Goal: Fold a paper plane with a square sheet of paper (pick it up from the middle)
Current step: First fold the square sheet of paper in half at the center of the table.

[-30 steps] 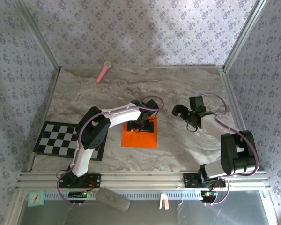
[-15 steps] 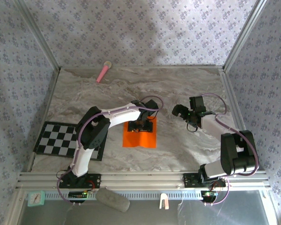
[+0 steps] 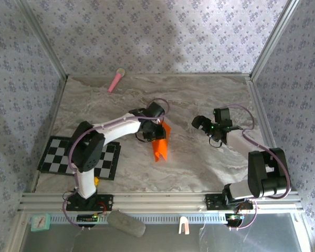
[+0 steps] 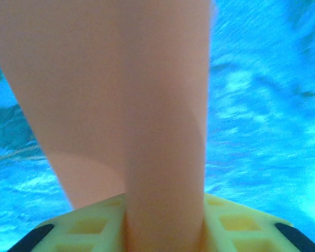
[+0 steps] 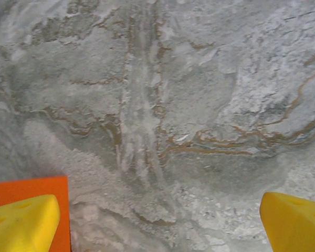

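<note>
Leftmost on the marble counter (image 3: 199,94) lies a black-and-white checkered mat (image 3: 56,153), flat near the front left corner, with the left arm's elbow over its right part. Further back, close to the rear wall, a pink stick (image 3: 116,80) lies at a slant, well apart from everything else. The left arm (image 3: 115,126) stretches from its base toward the middle of the counter. There the left gripper (image 3: 155,132) is closed down on the sheet of paper (image 3: 160,146), pinching it near the upper end. The bright orange sheet is no flat square: it is drawn together into a narrow, bent shape that hangs from the gripper with its lower tip pointing at the front edge. Whether that tip touches the counter I cannot tell. In the left wrist view the paper rises as a broad, pale, blurred band from between the yellow fingers (image 4: 84,231), which sit tight against it on both sides. To the right, near but clear of the paper, the right gripper (image 3: 206,125) hovers over bare marble, spread wide and holding nothing. Its wrist view shows the two yellow fingertips (image 5: 21,220) far apart, with an orange corner of the paper just beside the left one.
</note>
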Robot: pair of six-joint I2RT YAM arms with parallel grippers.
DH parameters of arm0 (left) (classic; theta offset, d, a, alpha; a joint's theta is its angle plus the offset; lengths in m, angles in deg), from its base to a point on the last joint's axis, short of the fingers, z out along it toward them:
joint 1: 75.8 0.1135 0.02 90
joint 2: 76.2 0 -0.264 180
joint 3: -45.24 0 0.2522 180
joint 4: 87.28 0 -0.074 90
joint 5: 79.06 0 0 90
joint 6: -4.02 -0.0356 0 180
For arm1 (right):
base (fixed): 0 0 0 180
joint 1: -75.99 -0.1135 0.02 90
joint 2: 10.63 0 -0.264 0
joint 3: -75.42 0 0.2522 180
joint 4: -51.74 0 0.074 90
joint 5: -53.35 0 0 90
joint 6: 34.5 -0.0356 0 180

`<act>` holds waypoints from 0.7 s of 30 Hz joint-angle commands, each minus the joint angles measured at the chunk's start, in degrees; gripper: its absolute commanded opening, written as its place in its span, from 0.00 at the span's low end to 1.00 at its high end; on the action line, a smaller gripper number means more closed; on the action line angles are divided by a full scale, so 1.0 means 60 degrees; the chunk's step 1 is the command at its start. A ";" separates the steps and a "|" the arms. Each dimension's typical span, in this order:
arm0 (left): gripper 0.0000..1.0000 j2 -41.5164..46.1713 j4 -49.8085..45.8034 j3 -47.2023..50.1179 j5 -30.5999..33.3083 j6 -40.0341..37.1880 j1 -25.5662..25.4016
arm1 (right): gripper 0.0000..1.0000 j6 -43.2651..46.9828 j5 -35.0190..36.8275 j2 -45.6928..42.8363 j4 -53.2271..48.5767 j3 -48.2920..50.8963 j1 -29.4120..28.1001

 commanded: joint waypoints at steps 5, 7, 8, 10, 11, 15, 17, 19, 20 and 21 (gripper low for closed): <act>0.31 0.0589 0.3581 0.0909 -0.2638 0.0743 0.0762 | 0.99 -0.0561 -0.2074 -0.0345 0.1749 0.0553 0.0051; 0.31 0.0472 0.4133 0.1068 -0.2763 0.0970 0.0848 | 0.99 -0.0804 -0.2489 -0.0290 0.2315 0.0716 0.0017; 0.31 0.0371 0.4353 0.1148 -0.2836 0.1059 0.0870 | 0.98 -0.0907 -0.2659 -0.0241 0.2595 0.0775 0.0000; 0.30 0.0192 0.4618 0.1274 -0.2807 0.1130 0.0878 | 0.95 -0.1023 -0.2947 -0.0129 0.2940 0.0839 -0.0087; 0.30 0.0109 0.4630 0.1321 -0.2729 0.1145 0.0883 | 0.94 -0.1048 -0.3033 -0.0054 0.3002 0.0823 -0.0146; 0.30 -0.0064 0.4890 0.1746 -0.2408 0.1170 0.0969 | 0.89 -0.1092 -0.3338 0.0426 0.3215 0.0738 -0.0447; 0.29 -0.0137 0.4901 0.1947 -0.2276 0.1189 0.1020 | 0.87 -0.1108 -0.3388 0.0662 0.3253 0.0658 -0.0618; 0.29 -0.0210 0.4881 0.2102 -0.2153 0.1160 0.1059 | 0.83 -0.1150 -0.3483 0.0959 0.3333 0.0579 -0.0785; 0.29 -0.0241 0.4833 0.2164 -0.2065 0.1152 0.1072 | 0.80 -0.1189 -0.3506 0.1120 0.3388 0.0530 -0.0880; 0.29 -0.0280 0.4754 0.2216 -0.1976 0.1120 0.1088 | 0.76 -0.1240 -0.3543 0.1271 0.3459 0.0471 -0.0945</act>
